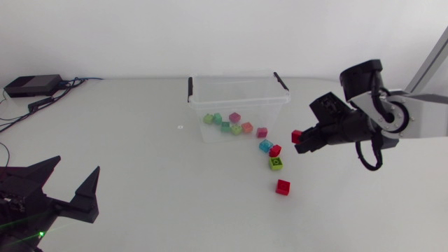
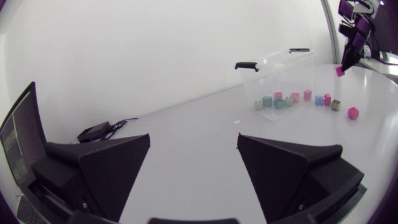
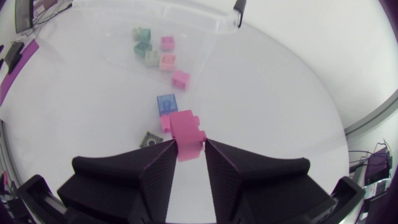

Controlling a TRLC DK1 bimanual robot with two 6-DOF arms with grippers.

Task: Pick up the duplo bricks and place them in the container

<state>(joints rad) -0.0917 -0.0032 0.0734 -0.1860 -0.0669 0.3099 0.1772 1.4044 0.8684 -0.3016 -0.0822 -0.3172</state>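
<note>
Duplo brick in R gripper — nr container

Right gripper clamping red duplo brick between both fingers. Blue brick lying just ahead, grey-green brick sitting beside gripper. Clear container holding teal and pink bricks.

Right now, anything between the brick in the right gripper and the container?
Nothing at its height. The right gripper holds the red brick off the table; the loose bricks lie lower, on the table. Only the container's own side wall faces it.
</note>
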